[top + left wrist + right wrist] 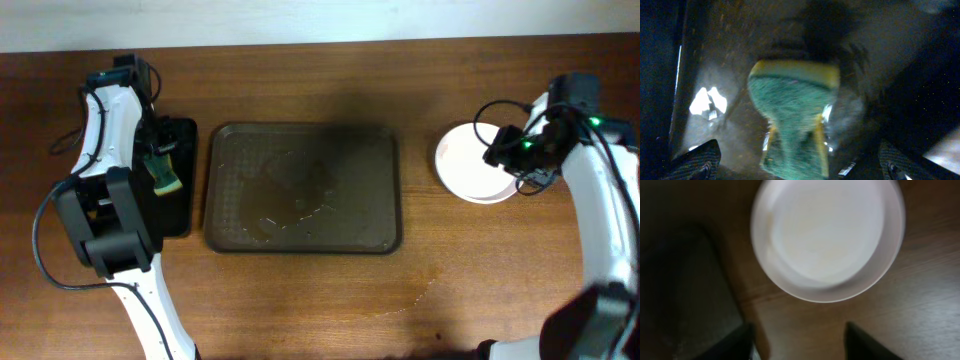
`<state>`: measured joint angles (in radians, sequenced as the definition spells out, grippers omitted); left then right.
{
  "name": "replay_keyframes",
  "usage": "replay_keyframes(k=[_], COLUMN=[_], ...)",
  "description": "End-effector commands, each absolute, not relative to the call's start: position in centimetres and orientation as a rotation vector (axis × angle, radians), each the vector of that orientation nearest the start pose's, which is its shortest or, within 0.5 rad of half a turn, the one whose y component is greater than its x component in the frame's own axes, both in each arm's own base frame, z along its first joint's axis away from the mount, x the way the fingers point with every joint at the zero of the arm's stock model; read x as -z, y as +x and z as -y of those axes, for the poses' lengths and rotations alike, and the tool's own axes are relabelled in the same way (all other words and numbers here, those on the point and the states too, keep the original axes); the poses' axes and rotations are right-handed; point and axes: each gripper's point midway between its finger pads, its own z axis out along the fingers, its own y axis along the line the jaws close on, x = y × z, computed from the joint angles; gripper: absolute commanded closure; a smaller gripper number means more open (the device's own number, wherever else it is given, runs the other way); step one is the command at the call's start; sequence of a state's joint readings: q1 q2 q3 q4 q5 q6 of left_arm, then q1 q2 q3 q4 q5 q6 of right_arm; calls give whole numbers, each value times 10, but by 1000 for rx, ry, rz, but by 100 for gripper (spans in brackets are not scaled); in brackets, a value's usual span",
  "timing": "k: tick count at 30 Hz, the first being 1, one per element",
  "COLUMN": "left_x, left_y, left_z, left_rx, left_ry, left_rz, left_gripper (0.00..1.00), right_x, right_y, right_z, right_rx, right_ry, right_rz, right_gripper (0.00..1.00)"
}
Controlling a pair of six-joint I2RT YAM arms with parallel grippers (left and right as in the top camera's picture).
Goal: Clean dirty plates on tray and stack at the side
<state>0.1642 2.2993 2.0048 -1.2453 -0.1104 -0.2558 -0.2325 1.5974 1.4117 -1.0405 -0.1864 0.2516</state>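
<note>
1. The tray [300, 190] lies in the middle of the table [300, 300], long sides parallel to the near edge. Wet patches gleam on its textured base.
2. Toward the left edge, just beside the tray, sits a narrow black tray [182, 200]. On it is a green-and-yellow sponge [795, 115].
3. The left gripper [797, 165] hangs over that sponge. Its jaws are spread wide, one on each side, and neither touches it.
4. Toward the right edge, apart from the tray, the plates [470, 165] rest on the bare wood. They look white and stacked, but I cannot tell how many there are.
5. The right gripper [802, 340] hovers above the plates with its jaws parted, gripping nothing.
</note>
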Motion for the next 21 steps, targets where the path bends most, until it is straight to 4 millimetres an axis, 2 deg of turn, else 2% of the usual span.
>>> replay_keyframes(k=[1,2,3,7,12,16,18,21], left_x=[-145,-159,-164,-166,-165,-165,-165,-165], left_y=[486,493,495,497,496,496,497,497], left_z=[-38,-24,-17,21,36,36,34,34], left_rx=[170,206,214,235,242,240,221,222], left_ry=[-530,-481,-461,-351,-311,-309,-313,-313], left_rz=[-2795,-2753,-2738,-2745,-2752,-2752,-2751,-2751], left_gripper=[1,1,1,1,1,1,1,1], right_x=[-235,-247,-255,-304,-327,-332,-336,-346], right_y=[337,327,321,290,261,239,226,215], right_z=[45,44,45,44,40,40,37,34], right_rx=[-254,-240,-225,-164,-129,-95,-93,-93], right_ry=[544,539,535,493,450,462,459,446], right_rz=[-2551,-2526,-2504,-2344,-2272,-2259,-2247,-2201], right_gripper=[25,22,21,12,8,7,1,2])
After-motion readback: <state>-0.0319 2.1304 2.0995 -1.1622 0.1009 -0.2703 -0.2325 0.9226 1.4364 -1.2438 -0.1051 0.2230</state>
